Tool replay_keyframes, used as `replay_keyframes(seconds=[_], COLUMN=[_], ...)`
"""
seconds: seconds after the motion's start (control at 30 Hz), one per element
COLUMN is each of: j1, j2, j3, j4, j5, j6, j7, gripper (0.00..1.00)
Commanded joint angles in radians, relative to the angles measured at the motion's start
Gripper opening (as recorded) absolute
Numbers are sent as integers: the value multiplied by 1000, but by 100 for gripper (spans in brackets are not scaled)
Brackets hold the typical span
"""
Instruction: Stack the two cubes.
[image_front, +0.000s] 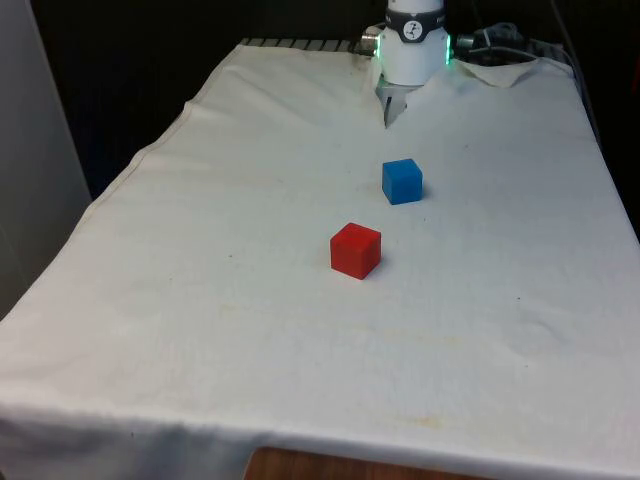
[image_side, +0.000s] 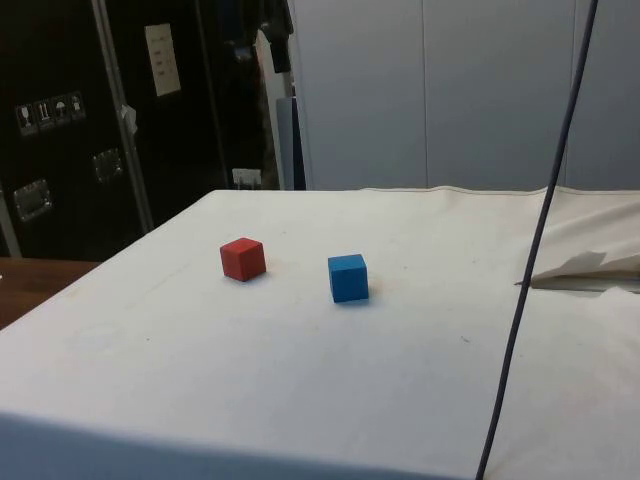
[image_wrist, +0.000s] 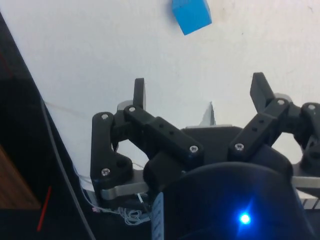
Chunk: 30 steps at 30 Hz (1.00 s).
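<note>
Tool (image_wrist: 199, 90) spread wide, red cube (image_front: 356, 249) near blue cube (image_front: 402, 181), apart, mid-cloth

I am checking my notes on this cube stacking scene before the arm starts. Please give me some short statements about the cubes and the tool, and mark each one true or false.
1. The red cube is stacked on the blue cube. False: both sit on the white cloth, apart from each other.
2. The blue cube is nearer to the robot base than the red cube. True.
3. The tool is open and holds nothing. True.
4. The tool's fingers are touching the blue cube. False: in the wrist view the blue cube lies well clear of them.
5. In the side view, the red cube is left of the blue one. True.
</note>
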Motion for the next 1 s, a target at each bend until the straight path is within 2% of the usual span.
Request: replay_keyframes(seconds=[0.0, 0.03, 0.3, 0.33, 0.57, 0.6, 0.63, 0.87, 0.9, 0.97], j1=[0, 0, 1, 0, 2, 0, 3, 3, 0, 4], j2=[0, 1, 8, 8, 3, 8, 2, -4, 3, -6], j3=[0, 0, 6, 6, 15, 14, 17, 34, 33, 40], j4=[-6, -1, -18, -16, -30, -23, -31, -49, -39, -57], j5=[4, 0, 4, 0, -6, -1, -7, -26, -14, -35], j6=[15, 2, 51, 41, 89, 73, 93, 144, 125, 163], j7=[13, 6, 78, 71, 128, 114, 133, 171, 157, 181], gripper=[100, 100, 100, 100, 100, 100, 100, 100, 100, 100])
